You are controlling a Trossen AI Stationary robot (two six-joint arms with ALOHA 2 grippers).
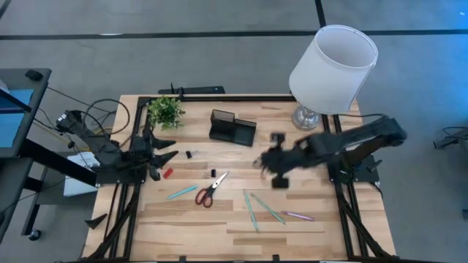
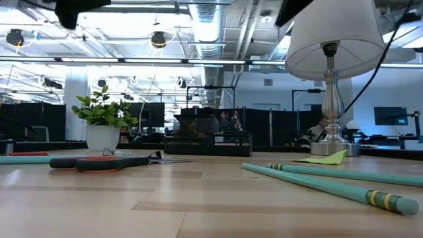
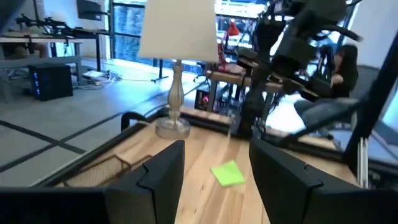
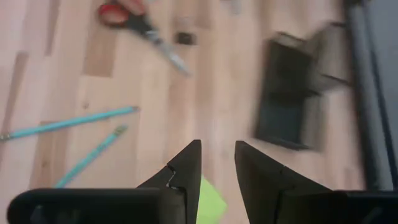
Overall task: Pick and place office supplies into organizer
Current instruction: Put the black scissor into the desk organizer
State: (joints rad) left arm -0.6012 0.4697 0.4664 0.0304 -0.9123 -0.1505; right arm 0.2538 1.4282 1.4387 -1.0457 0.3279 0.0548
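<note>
Right wrist view: right gripper [image 4: 217, 165] hangs above the table, fingers partly apart, nothing held. Lime sticky-note pad [image 4: 208, 198] lies directly below/behind the fingertips, apparently flat on the wood. Organizer [image 4: 287, 93] is ahead, off to one side. Left gripper [image 1: 162, 155] open, empty, near the plant [image 1: 166, 111].

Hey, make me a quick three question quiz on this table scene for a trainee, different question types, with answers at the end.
1. True or false: the scissors already lie inside the organizer.
2. How is the right gripper? A) shut on the scissors B) open, holding nothing, the lime-green sticky-note pad on the table below it C) shut inside the organizer
3. Name the tall thing standing near the right arm.

Key: 1 false, they lie on the table. 2 B. 3 the white-shaded lamp.
</note>
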